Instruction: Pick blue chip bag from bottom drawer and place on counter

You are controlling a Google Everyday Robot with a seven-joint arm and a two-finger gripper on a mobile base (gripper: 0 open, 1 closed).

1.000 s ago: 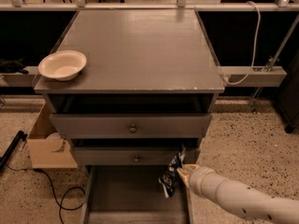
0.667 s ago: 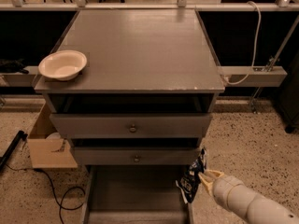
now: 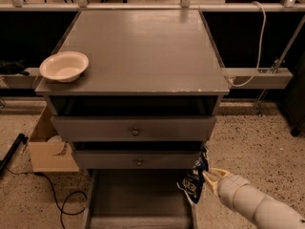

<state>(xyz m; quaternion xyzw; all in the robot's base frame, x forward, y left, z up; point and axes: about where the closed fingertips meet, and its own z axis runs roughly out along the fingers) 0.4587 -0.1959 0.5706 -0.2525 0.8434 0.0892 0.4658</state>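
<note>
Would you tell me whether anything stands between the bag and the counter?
The gripper holds the bag at the bottom drawer's right wall, below the two upper drawer fronts. Nothing juts out above it. A bowl sits only at the left front corner.

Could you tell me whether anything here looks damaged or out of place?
The counter has pale chips along its front edge. The gripper holds the blue chip bag by the right wall of the bottom drawer; nothing else stands out.
</note>
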